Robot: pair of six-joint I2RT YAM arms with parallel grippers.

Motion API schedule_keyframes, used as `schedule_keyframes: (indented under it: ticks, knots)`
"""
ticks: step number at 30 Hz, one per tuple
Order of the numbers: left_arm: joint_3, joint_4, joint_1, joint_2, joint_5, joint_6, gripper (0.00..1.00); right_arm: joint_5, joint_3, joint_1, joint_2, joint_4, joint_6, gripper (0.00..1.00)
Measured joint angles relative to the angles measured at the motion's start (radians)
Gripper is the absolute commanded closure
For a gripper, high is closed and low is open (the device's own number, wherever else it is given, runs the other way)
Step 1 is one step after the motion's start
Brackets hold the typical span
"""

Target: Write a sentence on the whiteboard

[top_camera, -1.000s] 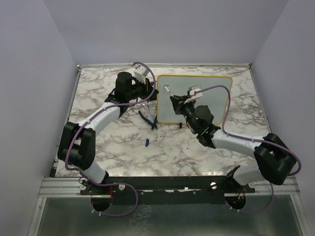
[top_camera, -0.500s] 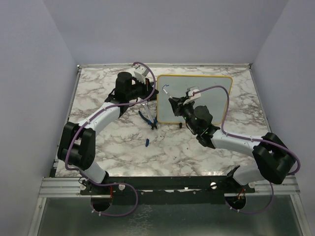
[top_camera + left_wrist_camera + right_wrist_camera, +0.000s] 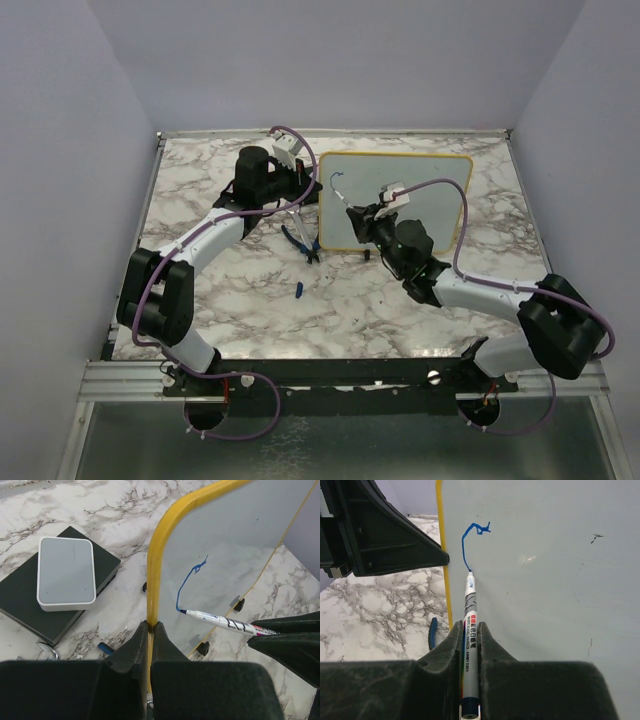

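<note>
Marble counter (image 3: 220,300) fills the scene between pale walls. Nearest lies a small blue cap (image 3: 298,290), apart from everything else. Just beyond it are blue-handled pliers (image 3: 303,245), near the whiteboard's left near corner. The right fingers (image 3: 440,655) are pinching a marker (image 3: 470,625), its barrel clamped between them and its tip touching the board at the lower end of a thin blue stroke (image 3: 465,545). The whiteboard (image 3: 420,175) sits on small black feet at the far middle of the counter, slightly right of centre; whether it is flat or tilted I cannot tell. The left fingers (image 3: 132,650) are pressed together on its yellow left edge. Left of that edge sits a grey-topped black box (image 3: 65,575).
</note>
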Motion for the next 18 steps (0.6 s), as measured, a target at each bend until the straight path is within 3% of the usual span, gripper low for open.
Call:
schedule_keyframes:
  ticks: [18]
  knots:
    - [0.000, 0.000, -0.002, 0.000, 0.000, 0.003, 1.00, 0.014, -0.053, -0.002, -0.086, -0.036, -0.007, 0.99]
